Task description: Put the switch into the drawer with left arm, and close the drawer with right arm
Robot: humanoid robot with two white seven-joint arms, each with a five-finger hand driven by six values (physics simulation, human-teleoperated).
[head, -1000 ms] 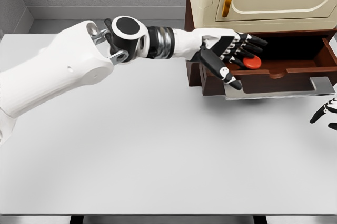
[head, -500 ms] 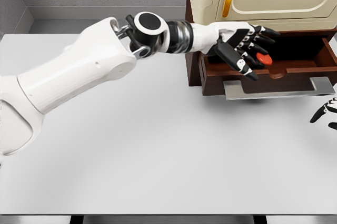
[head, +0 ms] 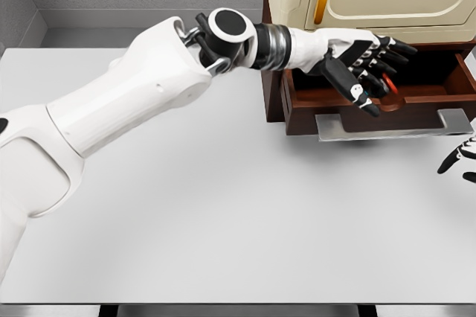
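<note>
Red switch (head: 387, 87) barely shows beneath the left robot hand (head: 368, 71), whose fingers curl around it inside the open drawer (head: 416, 101). Right robot hand (head: 460, 159) waits near the handle; grip unclear.

The left arm (head: 126, 101) is smooth white shell with a black round cap ringed in white at its joint, a ribbed silver-and-black wrist, and a left hand (head: 364, 68) with black-and-white fingers.
</note>
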